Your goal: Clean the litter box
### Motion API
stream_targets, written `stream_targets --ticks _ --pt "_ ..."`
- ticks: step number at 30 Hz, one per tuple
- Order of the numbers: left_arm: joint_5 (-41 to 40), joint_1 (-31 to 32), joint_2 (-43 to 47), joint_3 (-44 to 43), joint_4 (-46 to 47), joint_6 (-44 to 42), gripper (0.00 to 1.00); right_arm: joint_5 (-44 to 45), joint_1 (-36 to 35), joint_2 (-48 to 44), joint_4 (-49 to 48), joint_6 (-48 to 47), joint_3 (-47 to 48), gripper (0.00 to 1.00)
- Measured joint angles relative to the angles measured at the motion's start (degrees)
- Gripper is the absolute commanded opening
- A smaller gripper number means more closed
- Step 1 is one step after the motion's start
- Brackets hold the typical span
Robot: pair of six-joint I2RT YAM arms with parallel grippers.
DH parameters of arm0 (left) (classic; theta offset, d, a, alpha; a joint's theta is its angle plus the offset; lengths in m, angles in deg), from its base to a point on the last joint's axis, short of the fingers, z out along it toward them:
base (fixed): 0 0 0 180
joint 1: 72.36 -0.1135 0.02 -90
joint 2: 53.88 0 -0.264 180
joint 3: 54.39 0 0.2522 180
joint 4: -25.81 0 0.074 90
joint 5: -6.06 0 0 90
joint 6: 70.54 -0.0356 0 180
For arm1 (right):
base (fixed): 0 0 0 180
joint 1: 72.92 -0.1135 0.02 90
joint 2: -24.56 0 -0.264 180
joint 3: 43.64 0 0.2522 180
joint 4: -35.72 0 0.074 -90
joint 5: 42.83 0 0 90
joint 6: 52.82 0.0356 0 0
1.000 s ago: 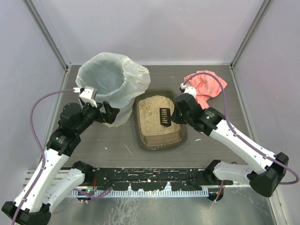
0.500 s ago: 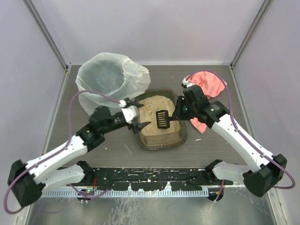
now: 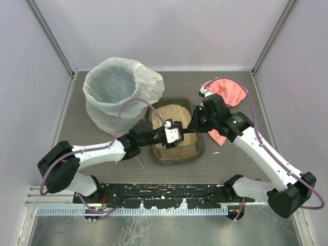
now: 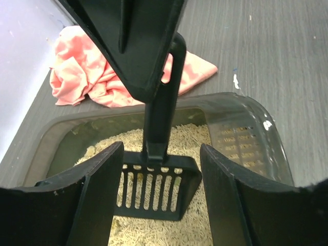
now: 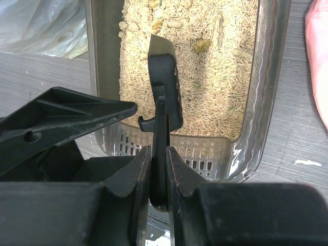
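The litter box [image 3: 201, 149] is a shallow dark tray of tan litter in the middle of the table, also seen in the left wrist view [image 4: 241, 128] and the right wrist view [image 5: 266, 102]. My right gripper [image 3: 196, 123] [image 5: 158, 154] is shut on the handle of the black slotted scoop [image 5: 165, 87], whose head [image 4: 156, 187] is held above the litter. My left gripper [image 3: 177, 132] [image 4: 161, 148] is open over the box, its fingers [image 4: 97, 195] on either side of the scoop head without touching it. A few clumps [image 5: 201, 46] lie in the litter.
A tall bin lined with a translucent white bag [image 3: 120, 92] stands left of and behind the box, close against it. A pink cloth [image 3: 228, 95] [image 4: 97, 77] lies crumpled to the box's back right. White walls close in the table on three sides.
My left arm has swung from beside the bin to over the litter box, its open jaws now astride the scoop head. The right gripper still holds the scoop and has hardly moved.
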Motion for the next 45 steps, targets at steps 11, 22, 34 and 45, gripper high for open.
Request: stream_targets --ticks 11,22,34,45 --pt "-2.8 0.9 -6.4 -3.5 5.0 0.4 0.46 -0.5 0.0 -0.2 -0.2 0.3 0.0 0.01" --pt "-3.4 1.7 -7.6 -3.2 6.5 1.8 0.39 -0.9 0.0 -0.4 -0.2 1.1 0.0 0.01" --pt "-3.8 1.8 -8.1 -1.9 6.9 0.9 0.37 -1.1 0.0 -0.4 1.5 1.0 1.4 0.03" --pt "-4.1 1.9 -8.7 -1.8 6.8 0.7 0.00 -0.5 0.0 -0.4 2.1 0.7 1.5 0.44"
